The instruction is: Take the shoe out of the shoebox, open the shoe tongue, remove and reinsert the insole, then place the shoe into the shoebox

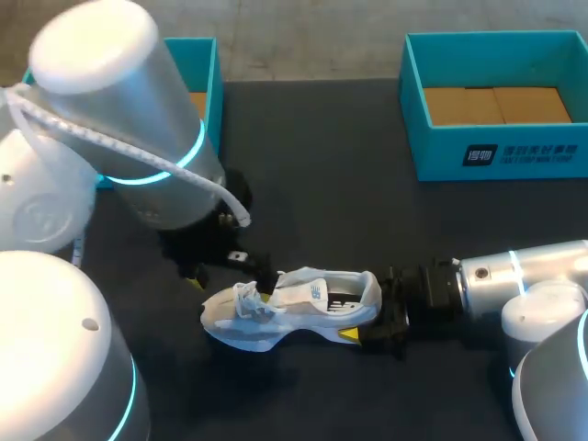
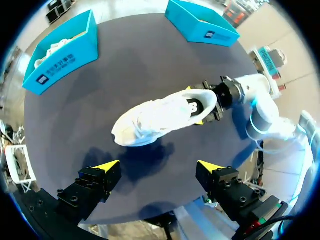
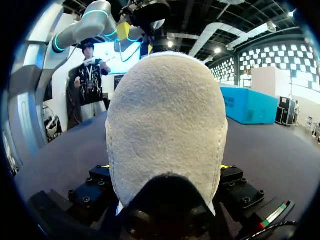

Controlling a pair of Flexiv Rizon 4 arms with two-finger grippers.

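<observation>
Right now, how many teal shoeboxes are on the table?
2. One teal shoebox stands at the far right, with brown cardboard inside; the other teal shoebox stands at the far left, with something white in it.

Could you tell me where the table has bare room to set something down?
The table is bare between left box and right box, and on the robot's side of the shoe. Crowded around the shoe: left gripper above it, right gripper gripping its heel.

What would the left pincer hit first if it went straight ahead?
Most likely the white shoe lying ahead of the open left pincer, though depth is hard to judge.
</observation>
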